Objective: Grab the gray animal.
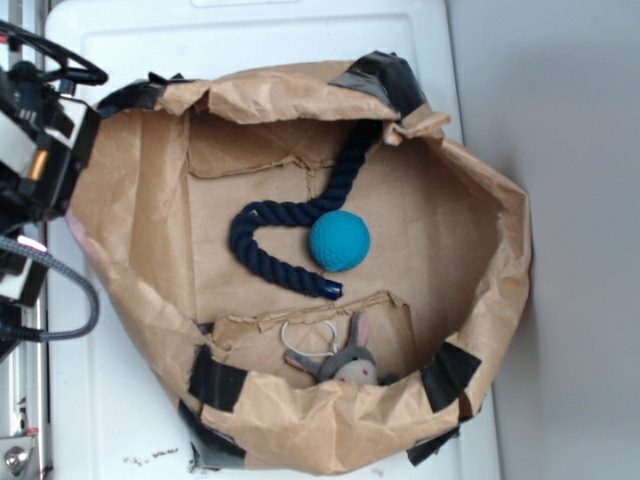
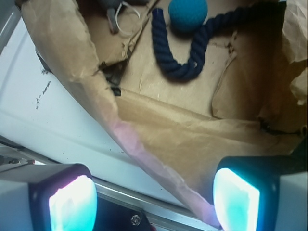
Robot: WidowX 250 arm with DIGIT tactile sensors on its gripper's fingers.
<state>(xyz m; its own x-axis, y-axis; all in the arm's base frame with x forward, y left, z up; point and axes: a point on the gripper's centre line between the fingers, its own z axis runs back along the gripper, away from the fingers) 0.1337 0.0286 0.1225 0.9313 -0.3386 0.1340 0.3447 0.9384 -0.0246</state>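
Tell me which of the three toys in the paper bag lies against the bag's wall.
The gray animal, pressed into the crumpled wall. The teal ball and the blue rope lie mid-floor.

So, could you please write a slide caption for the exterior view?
Gray animal lies by the paper bag's near wall, beside teal ball and blue rope.

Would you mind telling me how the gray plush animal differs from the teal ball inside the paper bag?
The gray plush animal is irregular, with long pink-lined ears and a white string loop; the round teal ball is plain and evenly textured. The animal lies tucked against the torn brown paper bag's near wall; the ball sits mid-floor, touching the dark blue twisted rope. Both look similar in size and rest untouched.
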